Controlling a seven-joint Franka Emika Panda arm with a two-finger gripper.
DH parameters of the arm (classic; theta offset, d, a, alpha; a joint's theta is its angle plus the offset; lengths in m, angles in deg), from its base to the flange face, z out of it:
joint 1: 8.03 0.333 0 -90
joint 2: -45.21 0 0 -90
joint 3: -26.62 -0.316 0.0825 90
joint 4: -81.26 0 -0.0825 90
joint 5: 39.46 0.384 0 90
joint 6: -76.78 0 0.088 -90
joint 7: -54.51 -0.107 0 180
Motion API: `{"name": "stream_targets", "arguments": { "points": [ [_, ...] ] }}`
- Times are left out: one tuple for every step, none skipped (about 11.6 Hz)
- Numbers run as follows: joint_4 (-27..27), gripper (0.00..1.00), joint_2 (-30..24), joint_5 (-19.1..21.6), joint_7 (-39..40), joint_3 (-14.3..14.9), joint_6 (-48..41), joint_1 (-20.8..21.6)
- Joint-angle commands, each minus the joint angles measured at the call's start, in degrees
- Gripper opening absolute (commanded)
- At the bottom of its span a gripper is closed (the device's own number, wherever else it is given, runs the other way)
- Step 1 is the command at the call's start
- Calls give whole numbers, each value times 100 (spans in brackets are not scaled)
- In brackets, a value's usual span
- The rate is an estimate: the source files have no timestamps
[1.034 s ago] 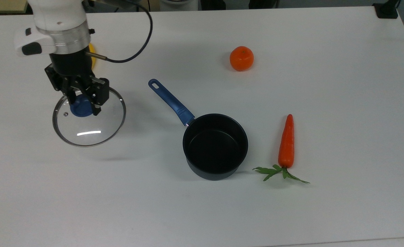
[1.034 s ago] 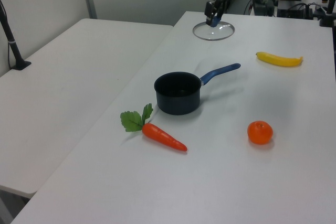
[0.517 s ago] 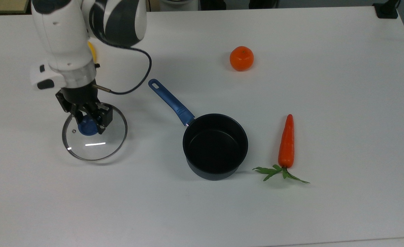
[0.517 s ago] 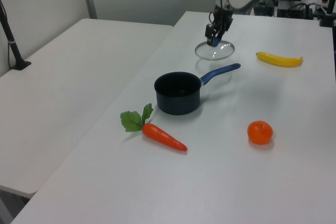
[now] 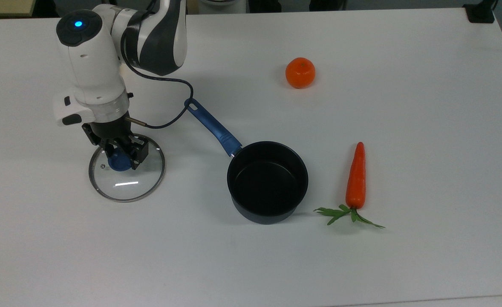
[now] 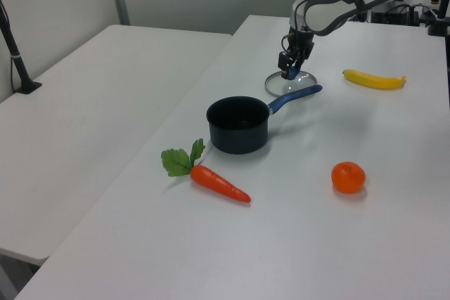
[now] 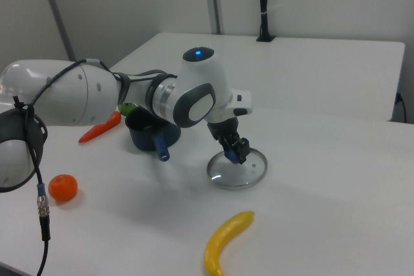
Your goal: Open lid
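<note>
Claw [image 5: 122, 160] is pinching the blue knob [image 5: 120, 163] of the lid [image 5: 127, 184], w/ the lid off the saucepan [image 5: 268, 181] and down on or just over the white table [image 5: 425, 128], can't tell which, near the top view's left, just beside the saucepan's blue handle [image 5: 212, 126]. Saucepan sits open mid-table, carrot [image 5: 356, 177] just beside it on the top view's right, orange [image 5: 300, 72] further back. In the right view a banana [image 7: 225, 242] lies near the lid [image 7: 238, 169], on the side toward the camera.
</note>
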Motion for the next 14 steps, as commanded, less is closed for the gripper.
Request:
{"name": "stream_targets", "arguments": {
  "points": [
    [594, 34, -221, -69, 192, -1, 43, 46],
    [655, 48, -212, -69, 192, -1, 69, 81],
    [673, 58, -212, -69, 192, -1, 61, 82],
    [674, 68, -221, -69, 184, -1, 43, 73],
    [665, 81, -247, -69, 157, -1, 34, 73],
    [665, 99, -343, -69, 140, -1, 0, 55],
    [647, 100, -518, -69, 140, -1, -236, 38],
    [621, 100, -694, -60, 131, -1, -534, 29],
    [621, 100, -931, -60, 131, -1, -746, 29],
    [621, 100, -1168, -60, 157, -1, -1070, 55],
    [621, 100, -1449, -60, 209, -10, -1491, 73],
    [621, 100, -1712, -60, 280, -62, -1930, 82],
    [621, 100, -1959, -69, 446, -167, -2422, 90],
    [656, 100, -2231, -104, 613, -290, -2801, 99]
  ]
}}
